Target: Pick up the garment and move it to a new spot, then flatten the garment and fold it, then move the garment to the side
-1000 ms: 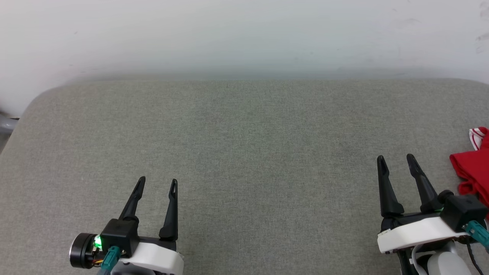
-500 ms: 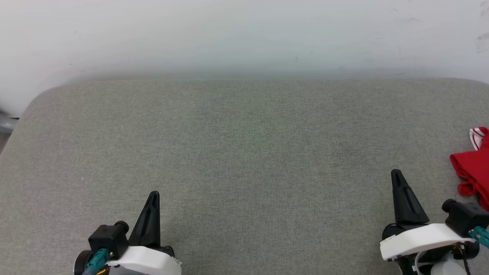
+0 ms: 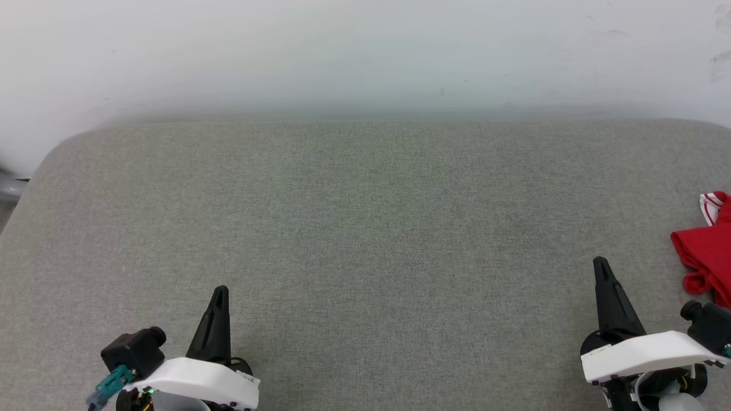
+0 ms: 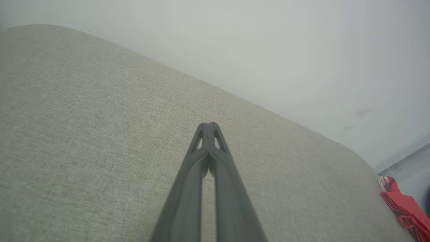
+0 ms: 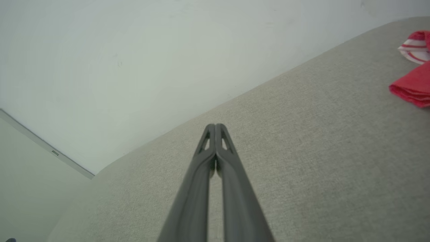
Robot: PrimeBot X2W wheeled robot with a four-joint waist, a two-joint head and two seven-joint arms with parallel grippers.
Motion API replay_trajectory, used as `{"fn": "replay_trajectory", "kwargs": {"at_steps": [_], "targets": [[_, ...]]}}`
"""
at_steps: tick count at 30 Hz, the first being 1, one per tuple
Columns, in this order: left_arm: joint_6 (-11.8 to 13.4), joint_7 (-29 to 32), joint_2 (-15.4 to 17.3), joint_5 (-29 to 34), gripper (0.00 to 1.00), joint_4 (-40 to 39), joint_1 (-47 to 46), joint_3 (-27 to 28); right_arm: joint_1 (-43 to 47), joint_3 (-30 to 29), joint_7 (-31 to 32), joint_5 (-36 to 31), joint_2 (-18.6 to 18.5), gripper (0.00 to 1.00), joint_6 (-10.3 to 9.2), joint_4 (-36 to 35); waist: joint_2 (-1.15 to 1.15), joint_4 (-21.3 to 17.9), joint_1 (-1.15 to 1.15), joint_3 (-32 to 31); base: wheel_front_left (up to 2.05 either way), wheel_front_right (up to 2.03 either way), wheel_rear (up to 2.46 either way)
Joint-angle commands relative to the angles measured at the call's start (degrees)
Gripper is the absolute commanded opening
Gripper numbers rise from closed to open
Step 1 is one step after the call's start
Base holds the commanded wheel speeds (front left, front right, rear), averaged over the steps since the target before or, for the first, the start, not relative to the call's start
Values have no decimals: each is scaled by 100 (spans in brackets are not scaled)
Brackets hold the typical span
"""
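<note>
Evidently all of the task is done: the garment point(image 3: 707, 254) is left folded on the grey cushion point(image 3: 365, 217), near and to the right of the right gripper point(image 3: 601, 265), set aside. That gripper and the left gripper point(image 3: 220, 294) are clenched on nothing. Picking up, moving, flattening, folding and setting aside are all done.

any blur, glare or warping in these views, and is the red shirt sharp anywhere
Head view: even light, no glare; grey cushion weave crisp, garment sharp but cut by the frame edge. Left wrist view: left gripper's fingers blurred near the lens, cushion edge bowed, garment soft in the corner. Right wrist view: right gripper's fingers blurred, garment clearer.
</note>
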Motion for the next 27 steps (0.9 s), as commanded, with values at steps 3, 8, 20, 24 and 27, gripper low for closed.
{"fn": "replay_trajectory", "kwargs": {"at_steps": [3,8,20,24,27], "targets": [[-47,90,33,-445,0,-23,-170,67,-122,-37,90,410,4,0,-1,-44,0,-1,0,-10,0,0,0],[-70,197,35,-904,0,22,-211,113,-134,-66,202,824,5,0,-1,-25,0,-4,0,-23,0,0,0],[-132,470,37,-2067,0,143,-308,236,-162,-141,482,1873,7,0,-2,25,0,-10,-1,-62,0,0,0],[-153,545,37,-2371,0,172,-334,270,-169,-160,559,2145,8,0,-2,38,0,-12,-1,-73,0,0,0],[-166,596,37,-2592,0,193,-350,293,-173,-172,612,2346,8,0,-2,48,0,-13,-1,-81,0,0,0]]}}
